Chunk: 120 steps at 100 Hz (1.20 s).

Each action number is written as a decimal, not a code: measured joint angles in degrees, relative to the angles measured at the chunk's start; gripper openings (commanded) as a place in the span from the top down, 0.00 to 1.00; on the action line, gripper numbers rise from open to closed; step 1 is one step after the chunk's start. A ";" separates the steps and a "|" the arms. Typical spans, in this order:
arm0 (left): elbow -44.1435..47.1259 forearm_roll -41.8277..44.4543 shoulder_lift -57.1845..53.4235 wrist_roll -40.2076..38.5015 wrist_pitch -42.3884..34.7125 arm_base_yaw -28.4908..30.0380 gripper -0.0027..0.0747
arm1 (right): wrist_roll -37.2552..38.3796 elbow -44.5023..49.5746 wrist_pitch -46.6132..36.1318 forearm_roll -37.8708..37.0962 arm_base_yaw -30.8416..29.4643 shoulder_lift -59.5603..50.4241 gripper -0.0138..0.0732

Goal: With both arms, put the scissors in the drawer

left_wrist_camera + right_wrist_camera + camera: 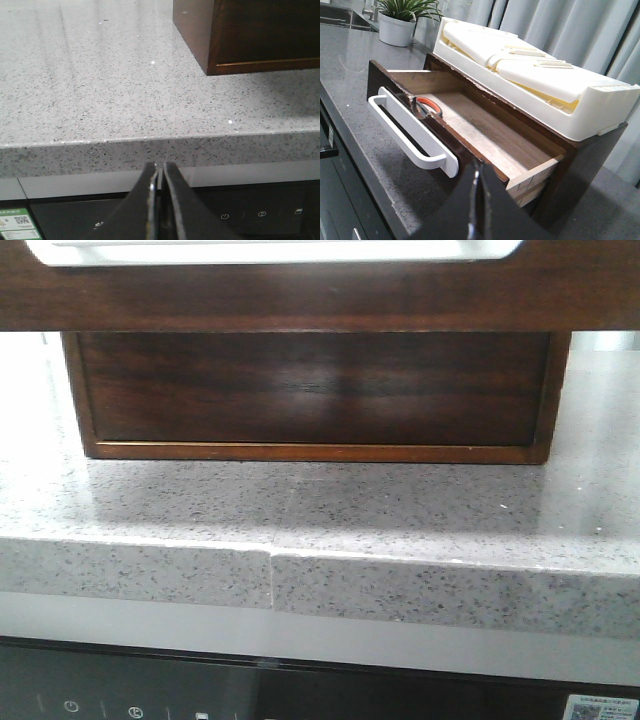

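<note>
The drawer stands pulled out of the dark wooden cabinet on the speckled grey stone desk. The scissors lie flat on the pale wood floor inside the drawer, just behind its front panel and next to the white loop handle — orange handle part visible, blades not resolvable. In the front view only the lower edge of the drawer face and the white handle show along the top, with the shadowed lower cabinet panel beneath. A cream plastic tray sits on top of the cabinet; a potted plant stands well beyond it on the desk, curtains behind. Left gripper — fingers pressed together, nothing between them, positioned off the near edge of the desk, with the cabinet corner well apart from it. Right gripper — fingers likewise together and empty, hanging near the drawer front, apart from the handle. A dark glossy control panel runs below the desk edge.
</note>
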 measured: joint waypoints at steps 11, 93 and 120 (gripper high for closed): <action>0.00 0.00 0.00 0.00 0.00 0.00 0.99 | 0.00 0.00 0.00 0.00 0.00 0.00 0.89; 0.00 0.00 0.00 0.00 0.02 0.00 0.99 | 12.63 31.88 -17.73 -7.20 -28.14 -13.82 0.89; 0.00 -0.10 0.00 0.00 0.12 0.00 0.99 | 14.13 40.51 -19.98 -8.68 -33.63 -14.24 0.89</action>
